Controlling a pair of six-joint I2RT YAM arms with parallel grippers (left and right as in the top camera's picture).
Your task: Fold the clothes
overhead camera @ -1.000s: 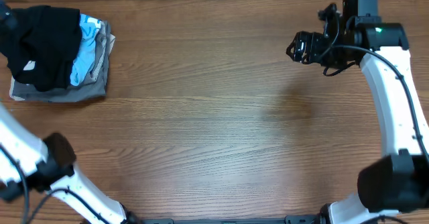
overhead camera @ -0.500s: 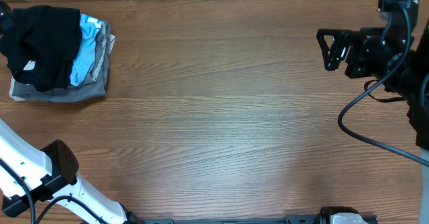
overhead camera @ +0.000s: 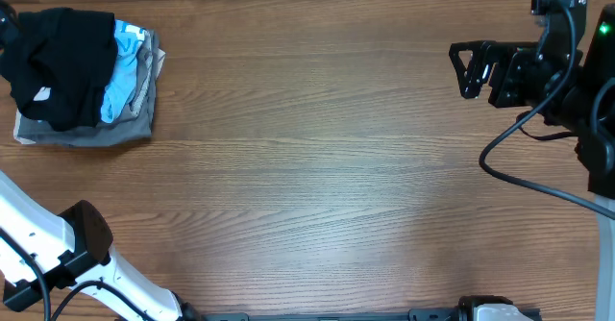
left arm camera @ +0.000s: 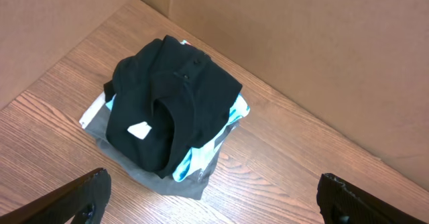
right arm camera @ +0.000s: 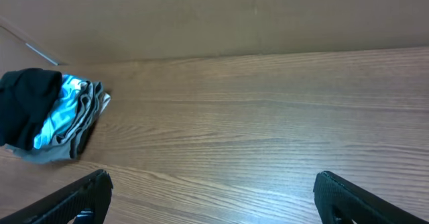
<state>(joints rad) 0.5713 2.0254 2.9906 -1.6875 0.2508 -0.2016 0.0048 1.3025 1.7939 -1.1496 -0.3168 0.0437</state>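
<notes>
Clothes (overhead camera: 60,61): black, atop pile (overhead camera: 130,124), upper left of table (overhead camera: 307,186).
Left arm (overhead camera: 82,233): elbow lower left; jaws wide open, empty, facing pile.
Right arm (overhead camera: 577,86): upper right, reaching left; jaws wide open, empty.

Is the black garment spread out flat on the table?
No, the black garment sits bunched on top of a light blue shirt and a folded grey garment.

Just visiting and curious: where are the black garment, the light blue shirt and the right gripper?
black garment (left arm camera: 181,96): left wrist view, middle of its crumpled top.
light blue shirt (overhead camera: 116,88): overhead view, blue edge beside the black cloth.
right gripper (overhead camera: 462,69): overhead view, midway between its open fingertips.
</notes>
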